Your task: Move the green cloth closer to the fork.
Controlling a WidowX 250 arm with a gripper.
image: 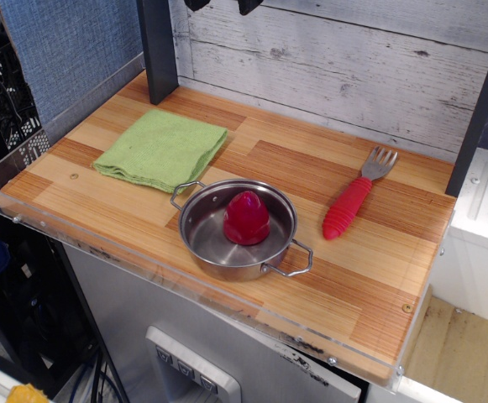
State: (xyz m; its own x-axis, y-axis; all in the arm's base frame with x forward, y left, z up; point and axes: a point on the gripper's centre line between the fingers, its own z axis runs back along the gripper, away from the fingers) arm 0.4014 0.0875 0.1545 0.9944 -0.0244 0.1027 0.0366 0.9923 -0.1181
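Observation:
The green cloth (161, 148) lies folded flat on the left part of the wooden table (378, 285), its layered edges toward the front. The fork (354, 196) lies on the right part, grey tines pointing to the back, ribbed red handle pointing to the front. The steel pan stands between them toward the front. Only two dark tips of my gripper (223, 5) show at the top edge of the view, high above the table's back. Whether it is open or shut does not show.
A steel pan (202, 239) with two wire handles holds a red egg-shaped toy (246, 217). A dark post (158, 50) stands at the back left, another (483, 101) at the right. A clear plastic lip (0, 180) edges the table's left and front.

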